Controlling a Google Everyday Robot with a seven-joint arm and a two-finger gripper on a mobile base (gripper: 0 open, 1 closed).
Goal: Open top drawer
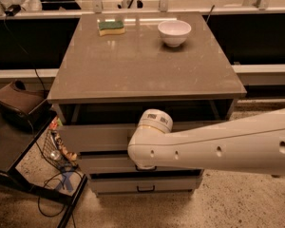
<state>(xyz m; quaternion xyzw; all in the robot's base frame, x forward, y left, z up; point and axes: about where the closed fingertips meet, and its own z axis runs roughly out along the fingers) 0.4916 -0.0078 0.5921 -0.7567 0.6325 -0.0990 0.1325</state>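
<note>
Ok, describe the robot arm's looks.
The arm is a thick, smooth white tube with small dark holes along its side, ending in a rounded joint topped by a cap with grey markings. The pincer is hidden behind that joint, at the drawer fronts.

My thick, smooth white plastic arm (228, 146) is a broad rounded tube with a glossy shell. Small dark round holes (218, 151) sit in a row along its side. At its blunt end stands a short cream-white cylinder cap (154, 122), ringed by a faint seam and bearing a pale label with grey markings on top. My gripper is out of sight behind that blunt end.
</note>
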